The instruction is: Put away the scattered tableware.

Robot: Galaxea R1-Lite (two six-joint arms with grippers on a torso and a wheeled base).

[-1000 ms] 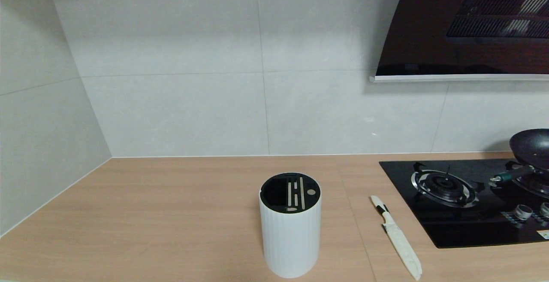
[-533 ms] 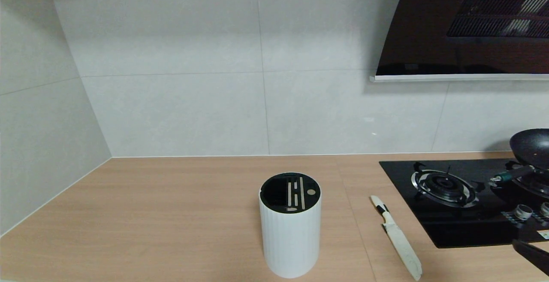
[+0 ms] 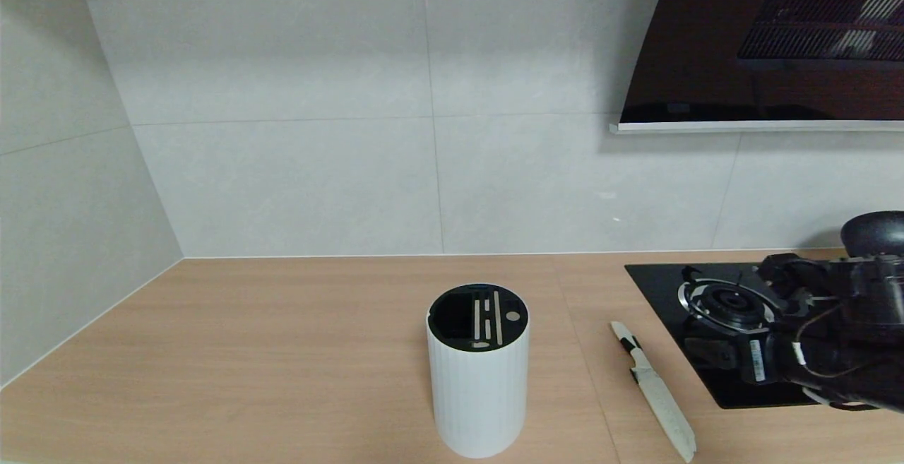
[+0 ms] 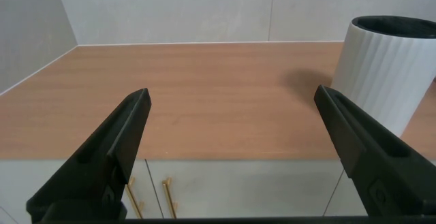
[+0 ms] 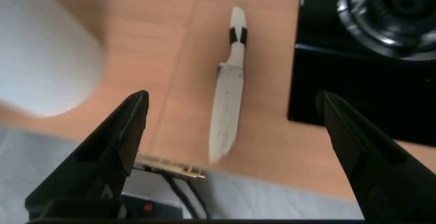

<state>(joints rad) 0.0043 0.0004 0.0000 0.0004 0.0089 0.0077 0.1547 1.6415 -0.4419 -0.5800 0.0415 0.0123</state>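
Though both white, ribbed cylindrical holder [image 3: 477, 386], flat tapered knife [image 3: 652, 388]

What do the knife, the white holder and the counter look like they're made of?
Knife: pale, speckled matte blade, perhaps ceramic or coated steel; white handle with a black band, likely plastic. White holder: ribbed matte wall, black slotted top, probably plastic. Counter: light wood grain, low sheen, wood or laminate; the look leaves it open.

Knife [image 3: 653, 388] between holder [image 3: 478, 372] and hob [image 3: 662, 289]
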